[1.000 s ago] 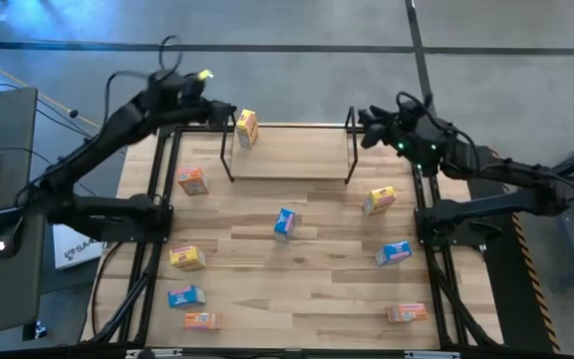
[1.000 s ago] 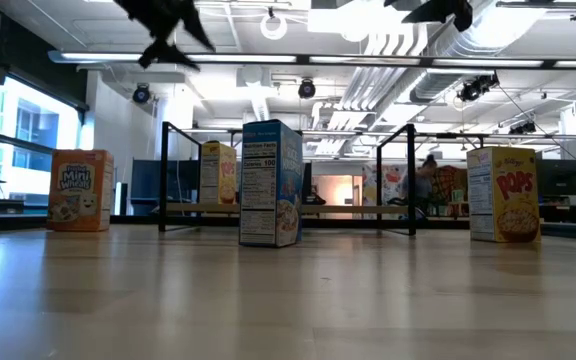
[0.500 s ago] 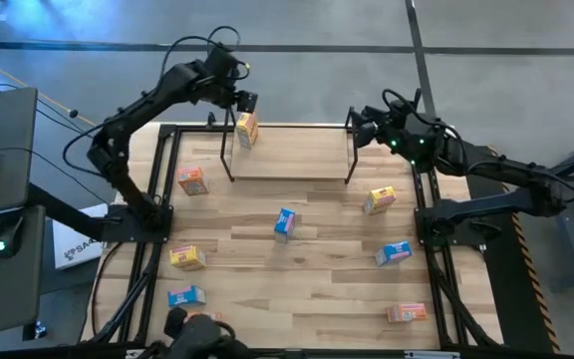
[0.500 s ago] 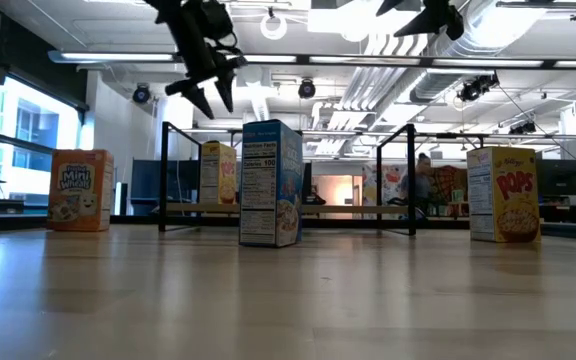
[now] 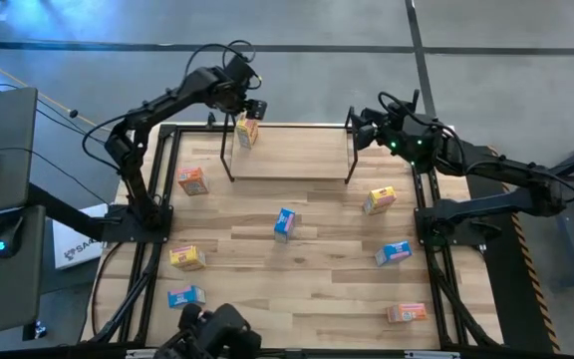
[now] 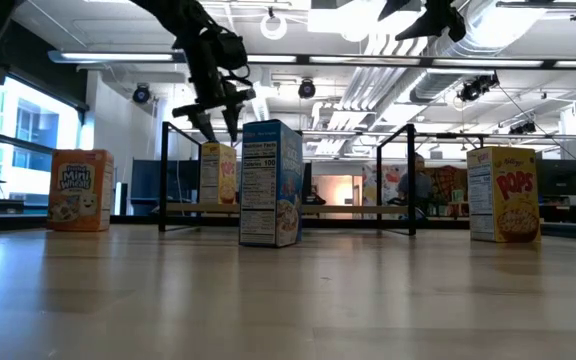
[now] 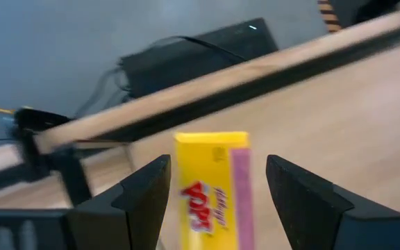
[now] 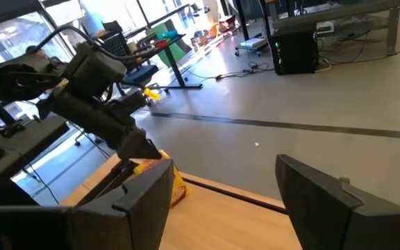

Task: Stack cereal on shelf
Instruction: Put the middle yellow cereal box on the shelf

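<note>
A yellow cereal box stands upright on the left end of the shelf, a black rod frame over a light board. My left gripper hangs just above it, pointing steeply down, open. In the left wrist view the box top shows between the fingers, apart from each. In the low view the fingertips stand a little above the box. My right gripper hovers open, high beside the shelf's right end, holding nothing.
Loose boxes stand on the table: orange, blue, yellow, blue, yellow, blue, orange. A dark shape juts in at the near edge. Black frames line both sides.
My left gripper has swung toward the table's right and come down over the yellow box on the shelf, tipping from near level to pointing steeply down. The dark shape has come in at the near edge, covering an orange box there.
</note>
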